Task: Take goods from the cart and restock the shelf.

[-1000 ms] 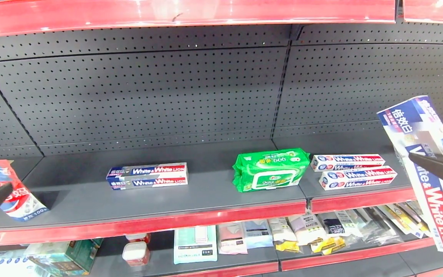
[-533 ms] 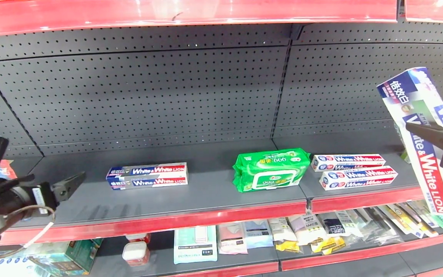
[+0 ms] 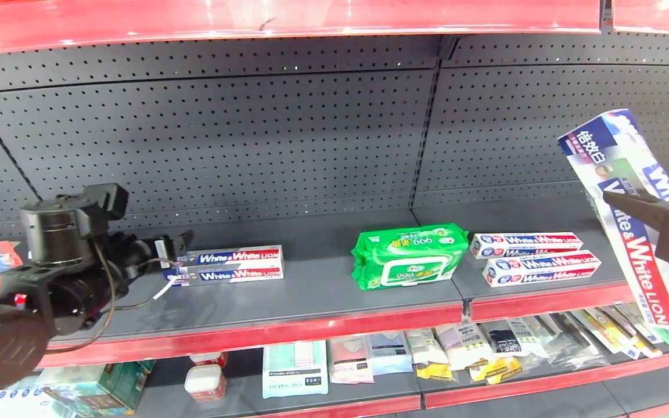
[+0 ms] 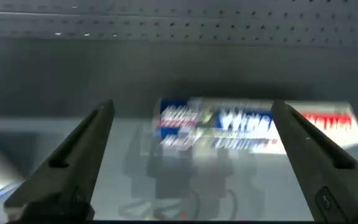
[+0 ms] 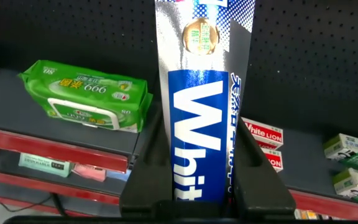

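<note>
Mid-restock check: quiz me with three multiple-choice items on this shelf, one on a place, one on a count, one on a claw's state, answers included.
1. Where does the green wipes pack lie on the shelf?
A. between the left toothpaste boxes and the right pair
B. at the shelf's far left end
C. on top of a toothpaste box

2. How many toothpaste boxes lie just right of the wipes pack?
A. one
B. two
C. four

3. What state is the right claw in?
A. open and empty
B. shut on a toothpaste box
C. shut on the wipes pack

Answers: 1 A, toothpaste boxes flank the pack on both sides. 2 B, two boxes lie one behind the other there. 3 B, its fingers press both sides of the box, held up off the shelf.
</note>
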Available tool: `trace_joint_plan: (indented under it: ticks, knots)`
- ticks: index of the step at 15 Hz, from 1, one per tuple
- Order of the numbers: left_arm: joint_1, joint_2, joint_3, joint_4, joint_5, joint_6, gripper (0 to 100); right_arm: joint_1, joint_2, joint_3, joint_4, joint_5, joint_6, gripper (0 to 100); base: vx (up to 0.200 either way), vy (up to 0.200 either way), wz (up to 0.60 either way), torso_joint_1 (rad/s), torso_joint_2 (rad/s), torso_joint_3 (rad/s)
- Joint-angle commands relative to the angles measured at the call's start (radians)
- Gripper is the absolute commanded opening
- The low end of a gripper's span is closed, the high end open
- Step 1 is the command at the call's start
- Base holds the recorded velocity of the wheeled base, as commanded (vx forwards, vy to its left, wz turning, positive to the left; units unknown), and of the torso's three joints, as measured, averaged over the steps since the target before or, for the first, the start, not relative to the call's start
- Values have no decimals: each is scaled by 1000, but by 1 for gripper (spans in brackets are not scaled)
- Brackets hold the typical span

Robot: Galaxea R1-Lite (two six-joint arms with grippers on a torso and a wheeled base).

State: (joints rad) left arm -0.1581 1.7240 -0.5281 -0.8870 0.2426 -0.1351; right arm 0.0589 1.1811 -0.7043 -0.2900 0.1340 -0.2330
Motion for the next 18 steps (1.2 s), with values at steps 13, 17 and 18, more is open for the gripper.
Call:
trace_joint_plan:
  ticks: [13,17,18]
  knots:
    - [-64,299,-340,181,50,-58,100,2,-61,88,0,1,0,0,0,0,0,0,0,0]
    - [-66,361,-443,249,69,-80,100,1,-64,88,0,1,0,0,0,0,0,0,0,0]
    - [-67,368,-455,264,69,-80,100,2,-63,88,0,1,0,0,0,0,0,0,0,0]
